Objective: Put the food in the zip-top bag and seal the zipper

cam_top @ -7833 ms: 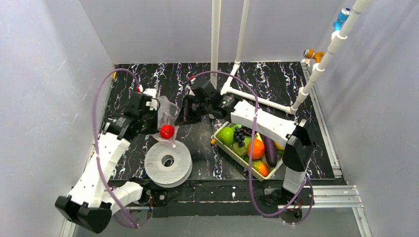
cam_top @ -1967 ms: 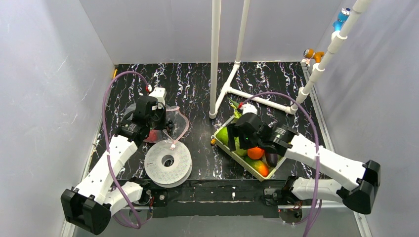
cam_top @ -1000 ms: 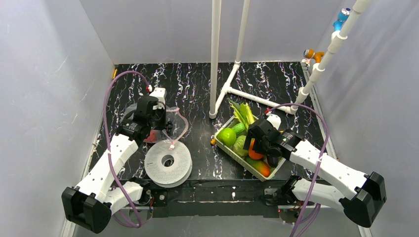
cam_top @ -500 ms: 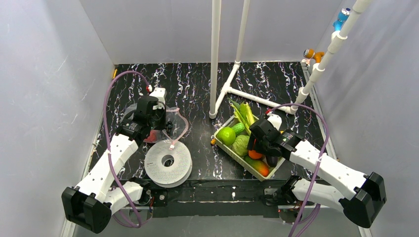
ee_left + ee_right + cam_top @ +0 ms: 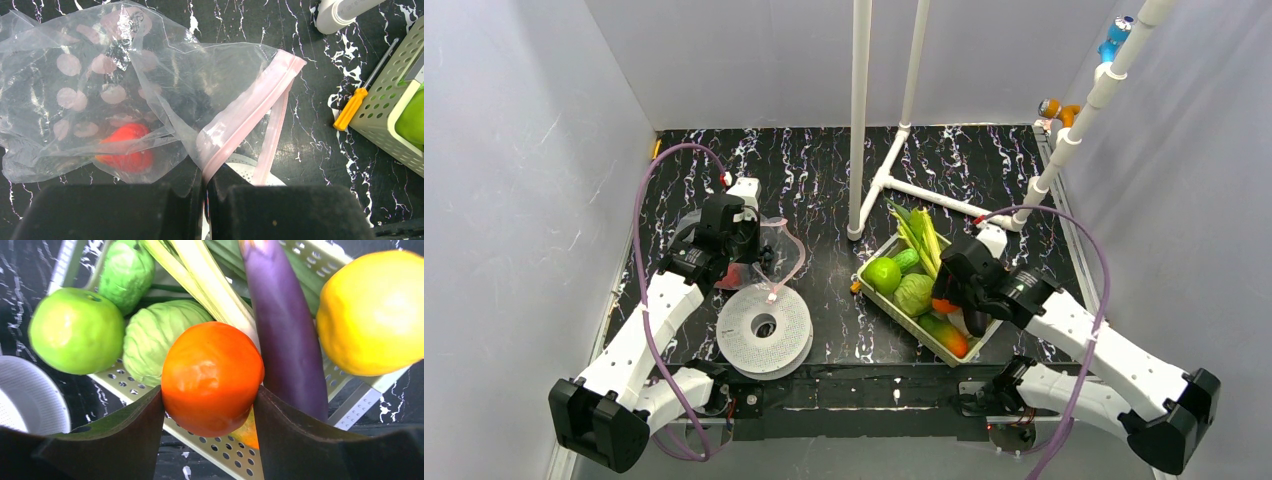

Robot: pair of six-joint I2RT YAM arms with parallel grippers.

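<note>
The clear zip-top bag (image 5: 115, 85) lies crumpled on the table with a red piece (image 5: 125, 150) inside. Its mouth stands apart. My left gripper (image 5: 205, 200) is shut on the pinkish zipper (image 5: 250, 110) strip at the mouth's near corner. From above, the bag (image 5: 776, 242) sits just behind the spool. My right gripper (image 5: 210, 405) is shut on the orange (image 5: 212, 377), held just above the tray's near rim. Under it in the tray lie a green apple (image 5: 76, 330), cabbage (image 5: 155, 337), purple eggplant (image 5: 285, 335), yellow pear (image 5: 372, 315), leeks (image 5: 210, 285) and cucumber (image 5: 127, 272).
The pale green perforated tray (image 5: 922, 335) stands right of centre. A white round spool (image 5: 764, 328) lies at the front left, partly under the bag's mouth. A small orange-handled screwdriver (image 5: 356, 107) rests beside the tray. White pipe posts (image 5: 860, 120) rise at the back centre.
My right gripper has closed on the orange and drawn it slightly up and to the right over the tray. The left arm and the bag have not moved.
</note>
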